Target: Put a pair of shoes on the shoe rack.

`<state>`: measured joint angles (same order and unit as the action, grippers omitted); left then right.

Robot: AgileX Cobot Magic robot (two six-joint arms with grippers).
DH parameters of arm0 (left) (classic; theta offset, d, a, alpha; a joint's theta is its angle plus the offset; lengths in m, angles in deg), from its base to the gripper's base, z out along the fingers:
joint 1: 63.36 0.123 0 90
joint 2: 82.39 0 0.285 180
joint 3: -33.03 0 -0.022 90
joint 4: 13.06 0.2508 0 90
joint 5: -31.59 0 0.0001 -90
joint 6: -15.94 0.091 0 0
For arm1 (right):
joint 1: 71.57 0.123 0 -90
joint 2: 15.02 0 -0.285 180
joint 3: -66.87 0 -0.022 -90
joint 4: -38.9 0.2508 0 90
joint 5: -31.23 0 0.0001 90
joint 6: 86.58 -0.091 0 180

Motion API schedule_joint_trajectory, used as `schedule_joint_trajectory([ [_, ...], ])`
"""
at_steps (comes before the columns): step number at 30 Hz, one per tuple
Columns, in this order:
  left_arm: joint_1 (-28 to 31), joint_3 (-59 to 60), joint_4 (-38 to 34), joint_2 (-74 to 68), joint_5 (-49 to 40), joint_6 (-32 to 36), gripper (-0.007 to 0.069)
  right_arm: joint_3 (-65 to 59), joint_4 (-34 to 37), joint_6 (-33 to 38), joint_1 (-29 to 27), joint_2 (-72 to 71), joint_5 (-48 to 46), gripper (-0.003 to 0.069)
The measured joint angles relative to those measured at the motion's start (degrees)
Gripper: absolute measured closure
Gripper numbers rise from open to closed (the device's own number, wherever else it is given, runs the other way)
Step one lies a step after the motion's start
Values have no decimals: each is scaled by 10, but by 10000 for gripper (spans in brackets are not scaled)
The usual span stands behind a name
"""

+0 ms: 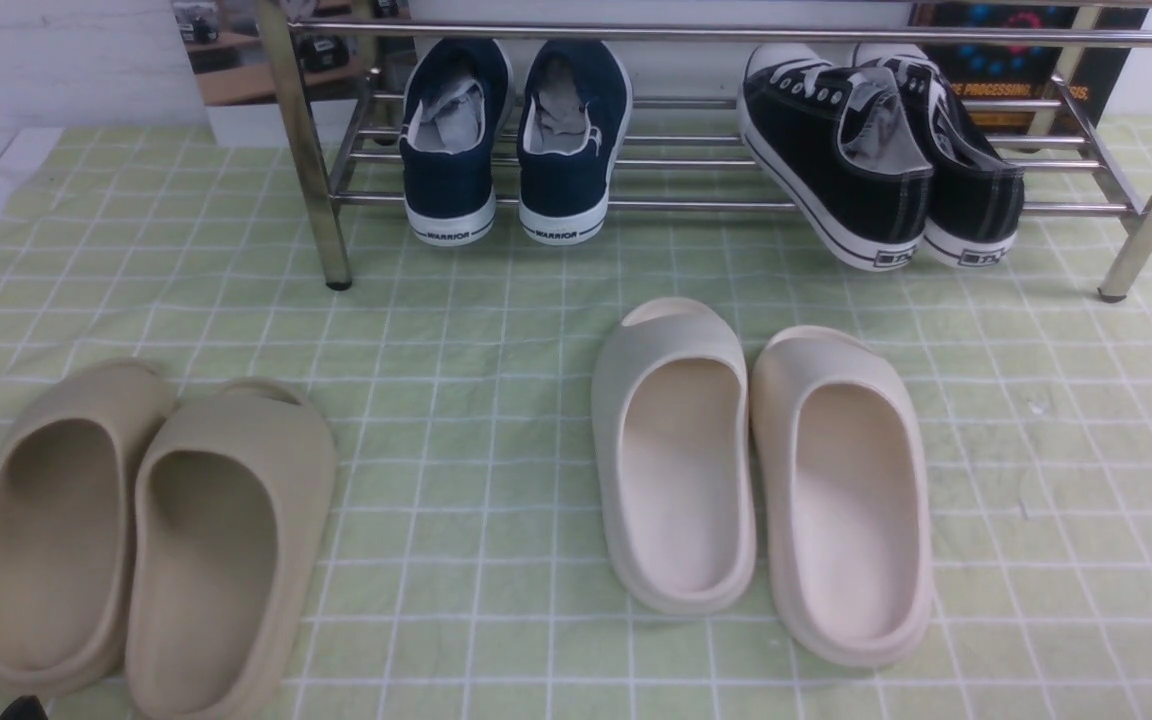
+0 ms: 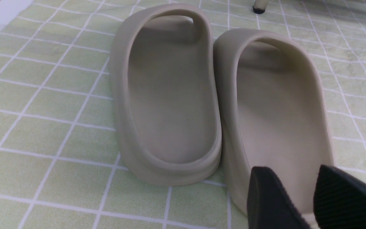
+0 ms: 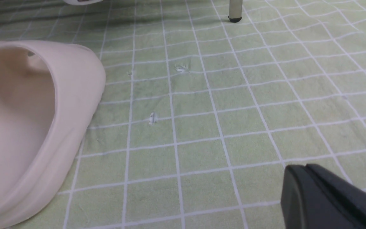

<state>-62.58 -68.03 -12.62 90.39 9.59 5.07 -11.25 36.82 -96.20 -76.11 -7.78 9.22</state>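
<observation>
Across the top of the front view, the shoe rack (image 1: 308,150) stands on thick, shiny metal legs, its slim chrome tubes forming an open shelf. At the upper right, the black canvas sneakers (image 1: 836,160) lie over the lower tubes, heels toward the robot, one shoe angled against the other; the slant appears to come from a loose set-down rather than from deliberate alignment. White rubber toe caps and striped soles are noted. At the upper left of centre, navy sneakers (image 1: 561,150) sit nearly parallel, apparently spaced for neatness. Right of centre, cream slides (image 1: 841,500) of smooth moulded foam rest on the checked cloth; at the lower left, beige slides (image 1: 226,560) lie with rounded sides touching. Both pairs seem parked clear of the rack. The left gripper (image 2: 292,190) is spread and empty beside a beige slide; the right gripper (image 3: 297,171) is closed, holding nothing. Placement is judged complete.
</observation>
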Motion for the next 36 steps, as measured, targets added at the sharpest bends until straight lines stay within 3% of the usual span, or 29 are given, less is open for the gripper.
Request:
schedule_joint_trajectory([
  [36,0,0,0,0,0,0,387,0,0,-2,0,0,0,646],
])
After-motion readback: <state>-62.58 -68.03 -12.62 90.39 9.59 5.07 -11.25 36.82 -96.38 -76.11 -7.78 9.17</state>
